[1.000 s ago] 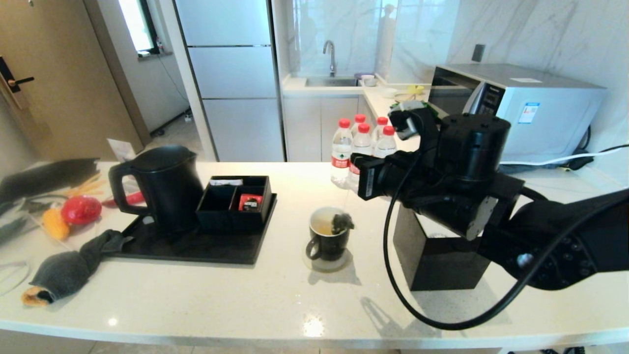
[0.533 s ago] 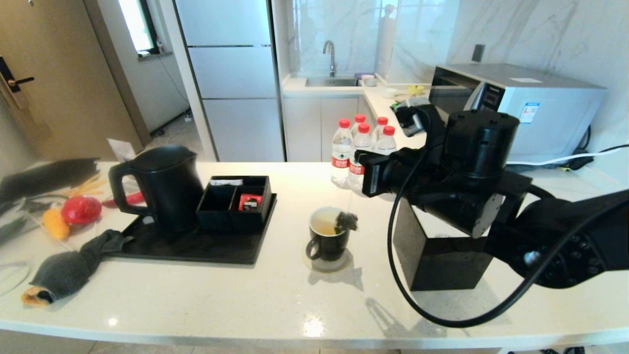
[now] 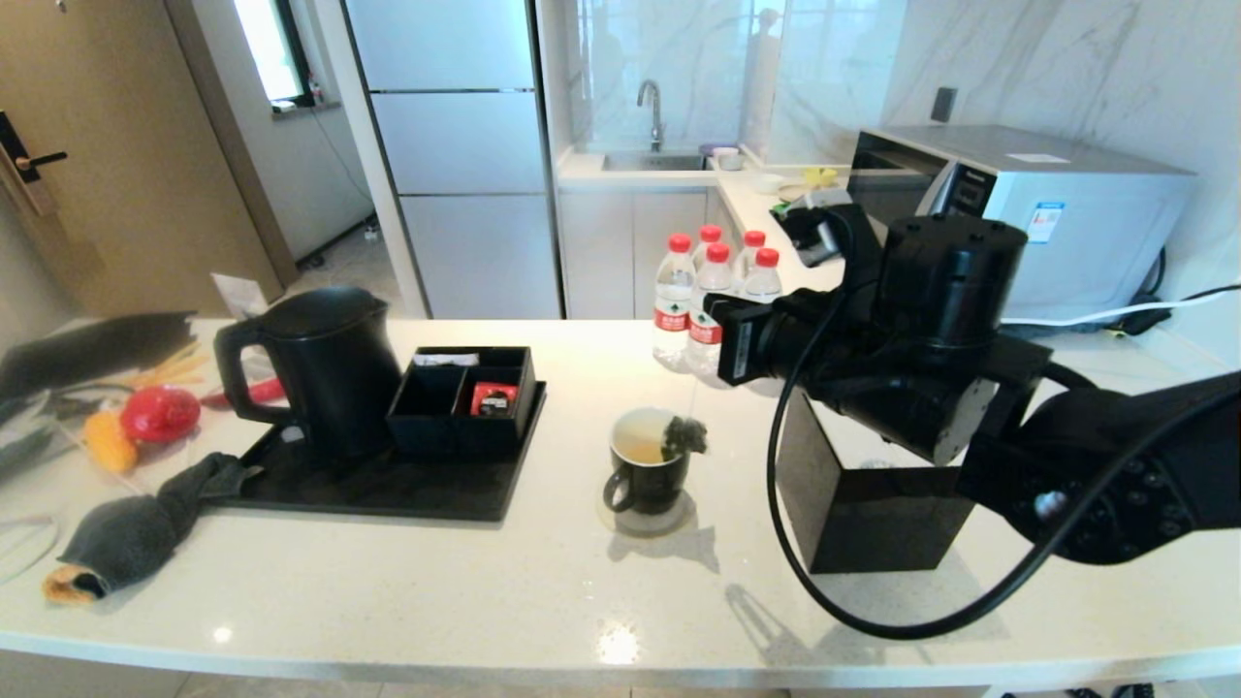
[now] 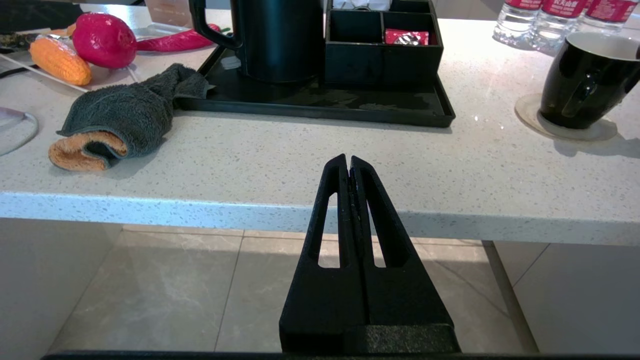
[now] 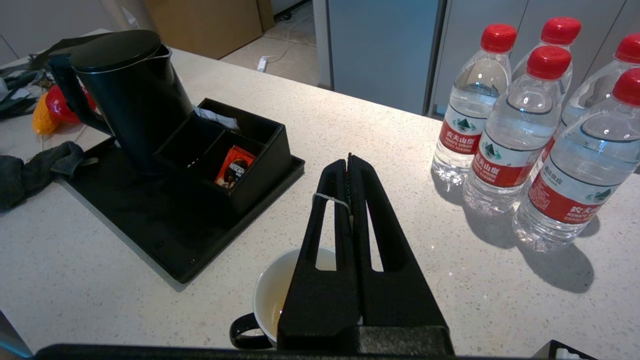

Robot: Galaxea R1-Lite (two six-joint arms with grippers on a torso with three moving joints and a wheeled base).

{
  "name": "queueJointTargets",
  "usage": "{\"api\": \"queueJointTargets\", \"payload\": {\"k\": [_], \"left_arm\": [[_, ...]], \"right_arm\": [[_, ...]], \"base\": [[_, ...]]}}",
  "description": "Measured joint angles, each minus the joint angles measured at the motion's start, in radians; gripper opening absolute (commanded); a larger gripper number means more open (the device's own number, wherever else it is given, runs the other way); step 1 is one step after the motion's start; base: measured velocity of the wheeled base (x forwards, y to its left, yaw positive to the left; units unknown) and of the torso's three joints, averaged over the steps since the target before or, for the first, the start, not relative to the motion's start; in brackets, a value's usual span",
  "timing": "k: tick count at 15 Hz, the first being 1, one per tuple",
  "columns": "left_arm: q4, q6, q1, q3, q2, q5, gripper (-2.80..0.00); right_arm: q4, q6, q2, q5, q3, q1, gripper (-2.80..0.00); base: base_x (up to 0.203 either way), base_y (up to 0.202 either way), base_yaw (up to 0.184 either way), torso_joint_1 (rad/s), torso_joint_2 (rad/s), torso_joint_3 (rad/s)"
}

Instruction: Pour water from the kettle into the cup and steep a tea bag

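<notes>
On the tabletop (image 3: 543, 582), the heavy, rigid kettle (image 3: 330, 368) stands at nine o'clock from the cup (image 3: 648, 470). The light, limp tea bag (image 3: 684, 436) dangles over the cup rim, its string pinched in the closed right pincer (image 5: 349, 165); I'd keep hold by the string. Left pincer (image 4: 348, 162) closed, empty.

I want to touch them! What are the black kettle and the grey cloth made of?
The kettle looks like hard plastic or coated metal: smooth, matte black, with no shine to tell which. The cloth looks like soft terry towelling, fuzzy and crumpled, grey outside with an orange inner side.
</notes>
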Motion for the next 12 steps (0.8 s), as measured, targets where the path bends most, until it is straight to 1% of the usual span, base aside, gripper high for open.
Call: {"api": "queueJointTargets", "payload": {"k": [7,12], "left_arm": [[0.0,0.0,0.0,0.0,0.0,0.0,-2.8],[0.0,0.0,0.0,0.0,0.0,0.0,-2.8]], "right_arm": [[0.002,0.0,0.0,0.0,-0.001,-0.006,-2.8],[-0.001,-0.002,-0.005,-0.004,-0.011,-0.033,-2.8]], "base": [[0.0,0.0,0.0,0.0,0.0,0.0],[0.0,0.0,0.0,0.0,0.0,0.0]]}}
